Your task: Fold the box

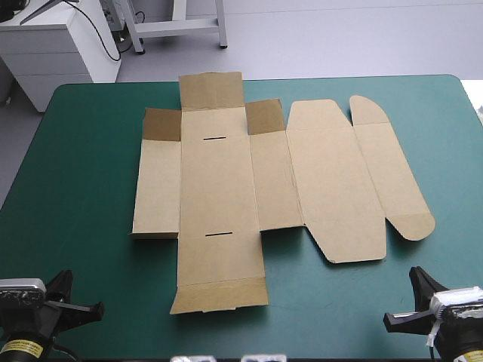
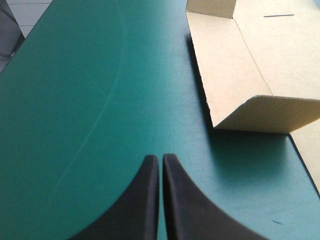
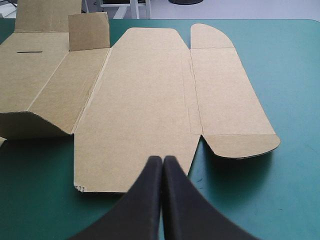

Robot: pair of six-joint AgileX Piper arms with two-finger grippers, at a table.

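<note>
Well, the box [image 1: 279, 181] lies mostly flat, centred on the table [image 1: 75, 151]; my left gripper [image 2: 161, 157] at seven o'clock and right gripper [image 3: 162, 159] at five have fingers pressed together, clear of it.

A flat cut sheet of brown board, the box [image 3: 145, 100], lies spread on the teal-green table cover [image 3: 295, 70], with a few flaps raised on one side. The right gripper [image 3: 162, 159], its black fingers [image 3: 142, 205] pressed together, points at the wide panel's near edge.

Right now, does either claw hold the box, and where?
Nothing is held: the left claw and the right claw are shut, empty, clear of the box.
</note>
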